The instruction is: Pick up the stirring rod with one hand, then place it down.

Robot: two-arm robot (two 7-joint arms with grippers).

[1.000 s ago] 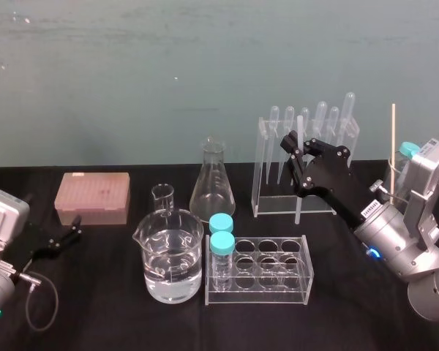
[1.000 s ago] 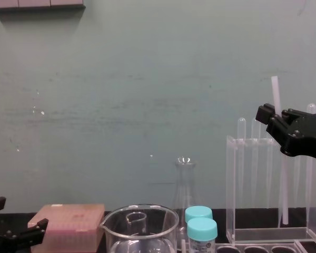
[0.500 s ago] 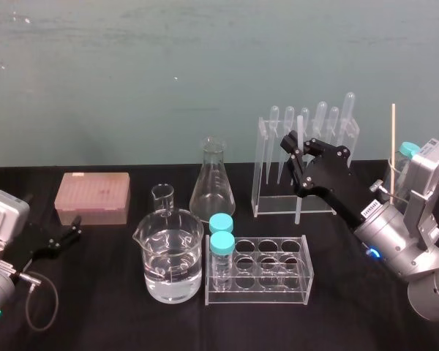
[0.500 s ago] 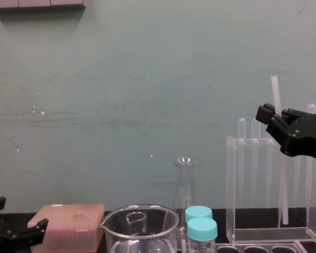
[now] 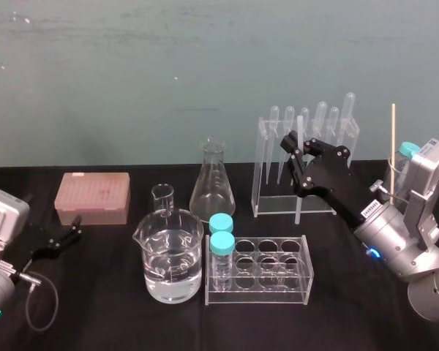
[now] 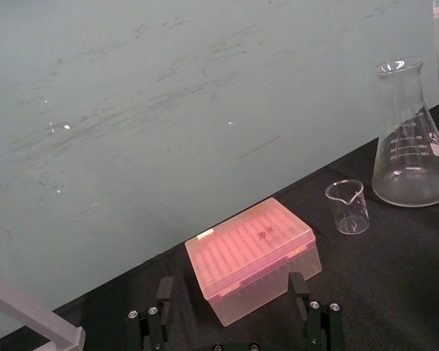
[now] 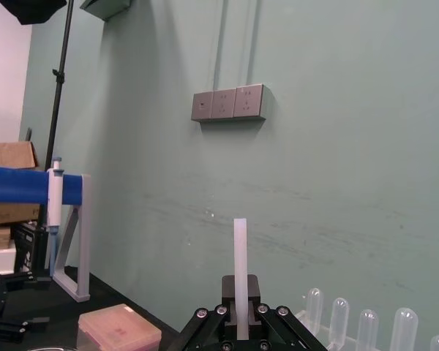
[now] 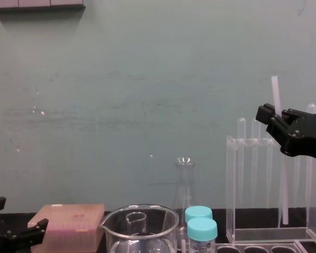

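Right now the right black angular two-fingered gripper is closed on the long, thin, translucent whitish stirring rod, pinching it somewhat above its middle. The rod stands almost upright, leaning only slightly, just in front of the tall clear plastic rack that holds the bulb-topped clear pipettes. Its upper end pokes well above the fingers, while its lower end hangs close to the black tabletop, just before the rack's base. Whether that tip touches the cloth cannot be told.

Judging by its look, the rod is light, stiff and smooth, probably glass or hard plastic, so it may slip or swing in a narrow pinch and could snap if knocked against the rack. A hold near the middle seems best, as it keeps the ends balanced. Setting it down calls for tilting it flat and releasing low, since a round rod is likely to roll.

The left black gripper rests parked at the table's near left edge, fingers spread wide and holding nothing, near a pink lidded plastic box.
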